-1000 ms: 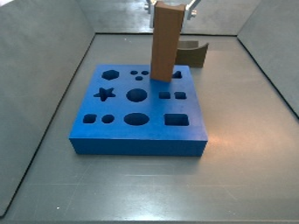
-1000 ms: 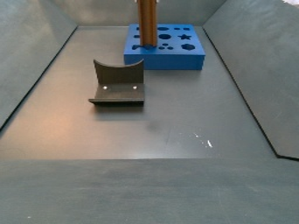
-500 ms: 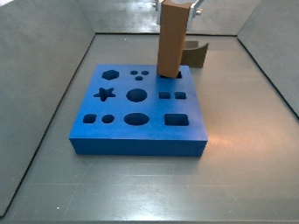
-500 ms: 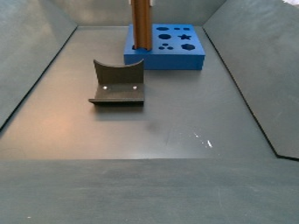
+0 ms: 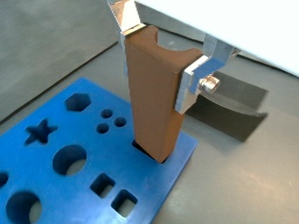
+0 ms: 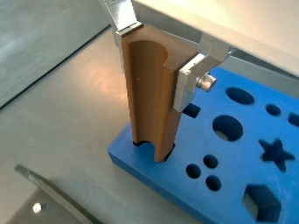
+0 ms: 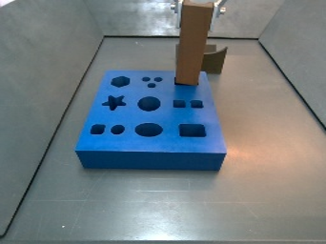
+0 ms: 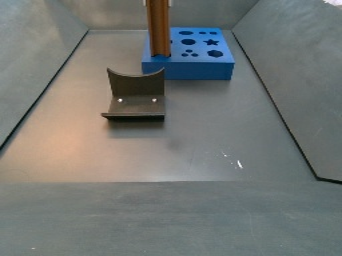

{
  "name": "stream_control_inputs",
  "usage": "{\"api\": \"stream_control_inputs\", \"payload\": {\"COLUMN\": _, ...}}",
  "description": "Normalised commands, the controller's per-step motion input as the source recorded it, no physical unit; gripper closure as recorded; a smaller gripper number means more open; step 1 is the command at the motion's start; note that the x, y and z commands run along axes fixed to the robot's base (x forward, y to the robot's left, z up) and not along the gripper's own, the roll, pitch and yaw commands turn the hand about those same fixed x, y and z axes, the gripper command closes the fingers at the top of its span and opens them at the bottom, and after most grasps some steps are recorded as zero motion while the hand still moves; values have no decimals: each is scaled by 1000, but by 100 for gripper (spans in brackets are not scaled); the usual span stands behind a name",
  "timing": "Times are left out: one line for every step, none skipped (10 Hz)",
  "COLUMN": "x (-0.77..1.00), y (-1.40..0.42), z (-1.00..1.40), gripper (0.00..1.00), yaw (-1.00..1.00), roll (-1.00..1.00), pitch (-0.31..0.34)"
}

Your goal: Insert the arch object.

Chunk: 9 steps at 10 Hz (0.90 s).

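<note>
Since a second ago the arch object (image 7: pixel 193 43) has shifted slightly to the right in a side view, and its top now sits nearer the upper edge of the picture; in a side view (image 8: pixel 158 27) it has slid a little to the left along the near edge of the blue board (image 8: pixel 201 62). It stands upright, a tall brown prism, with its lower end at the board's corner slot, next to the small square cut-outs

Both wrist views show the gripper (image 5: pixel 162 54) pinching the arch object near its top, one silver finger (image 5: pixel 198 79) flat against its side and the opposite finger (image 5: pixel 124 16) at the far upper edge. In a wrist view the lower end of the prism (image 6: pixel 149 96) meets the board (image 6: pixel 222 162) at a dark opening close to the corner; how deep it has gone in cannot be told. Its curved hollow face shows in that view

The blue board (image 7: pixel 151 119) lies flat on the grey floor with star, round, oval and square holes. The short dark piece with a scooped top (image 8: pixel 134 95) lies well apart from the board in a side view, and partly hidden behind the prism in a side view (image 7: pixel 214 59); it appears beyond the board in a wrist view (image 5: pixel 237 105)
</note>
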Motion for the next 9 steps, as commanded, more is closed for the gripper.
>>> {"api": "stream_control_inputs", "payload": {"x": 0, "y": 0, "z": -406, "gripper": 100, "yaw": 911, "roll": -143, "pitch": 0}}
{"api": "stream_control_inputs", "payload": {"x": -54, "y": 0, "z": -351, "gripper": 100, "yaw": 977, "roll": -93, "pitch": -27}}
{"api": "stream_control_inputs", "payload": {"x": -54, "y": 0, "z": -326, "gripper": 100, "yaw": 931, "roll": -10, "pitch": -34}}
{"api": "stream_control_inputs", "payload": {"x": 0, "y": 0, "z": -286, "gripper": 100, "yaw": 629, "roll": 0, "pitch": -30}}
{"api": "stream_control_inputs", "payload": {"x": 54, "y": 0, "z": -300, "gripper": 100, "yaw": 237, "roll": 0, "pitch": -7}}
{"api": "stream_control_inputs", "payload": {"x": 0, "y": 0, "z": -246, "gripper": 100, "yaw": 63, "roll": 0, "pitch": -19}}
{"api": "stream_control_inputs", "payload": {"x": 0, "y": 0, "z": -211, "gripper": 100, "yaw": 29, "roll": 0, "pitch": -27}}
{"api": "stream_control_inputs", "payload": {"x": 0, "y": -34, "z": -251, "gripper": 100, "yaw": 0, "roll": 0, "pitch": -47}}
{"api": "stream_control_inputs", "payload": {"x": 0, "y": -86, "z": -294, "gripper": 100, "yaw": -66, "roll": 0, "pitch": -46}}
